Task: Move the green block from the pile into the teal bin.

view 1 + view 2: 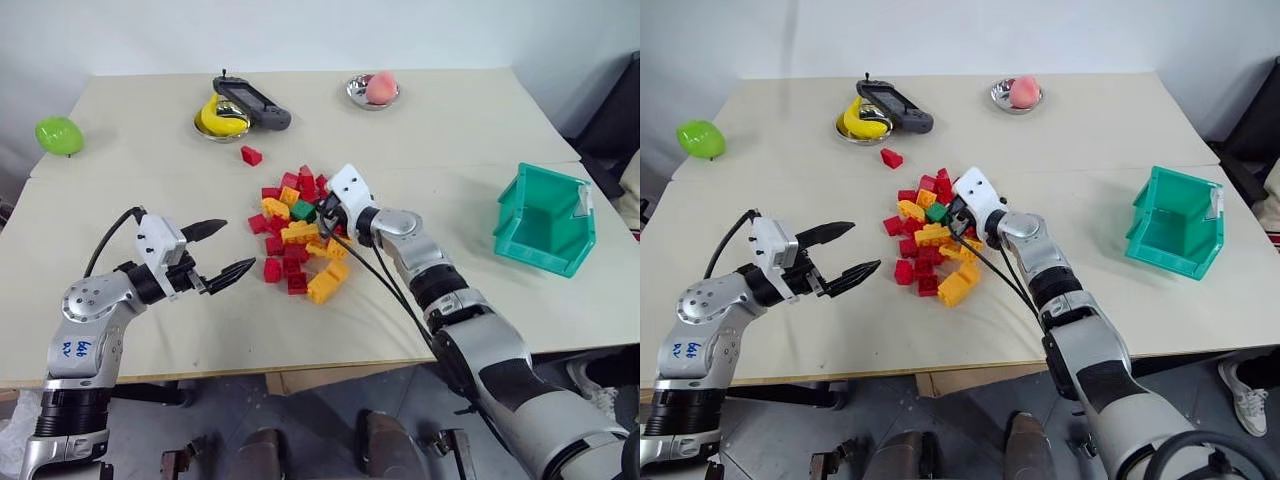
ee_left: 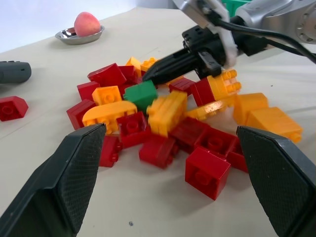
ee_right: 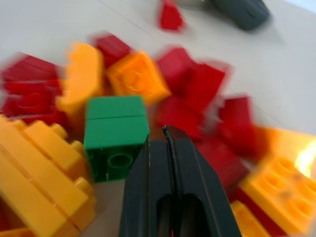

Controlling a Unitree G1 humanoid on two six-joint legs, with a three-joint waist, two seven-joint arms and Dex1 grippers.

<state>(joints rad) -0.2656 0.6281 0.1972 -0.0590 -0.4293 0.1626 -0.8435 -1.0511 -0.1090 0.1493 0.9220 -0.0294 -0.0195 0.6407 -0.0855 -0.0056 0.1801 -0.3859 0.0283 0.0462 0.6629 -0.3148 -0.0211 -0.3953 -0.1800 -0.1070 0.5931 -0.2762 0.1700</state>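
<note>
The green block (image 3: 115, 133) lay on its side in the middle of the pile (image 1: 297, 238), a dark-green brick among red and yellow ones. The right gripper (image 3: 169, 143), jaws pressed together, pointed its tips just beside it; the reach was in hand, and opening around the block seemed next. The left gripper (image 1: 222, 249) hovered open nearby. The teal bin (image 1: 548, 222) sat well apart.

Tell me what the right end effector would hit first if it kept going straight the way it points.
Most likely the small dark-green studded plastic brick: the shut right end effector has its tip right beside it in the heap of red and orange-yellow bricks. Whether they already touch is unclear.
</note>
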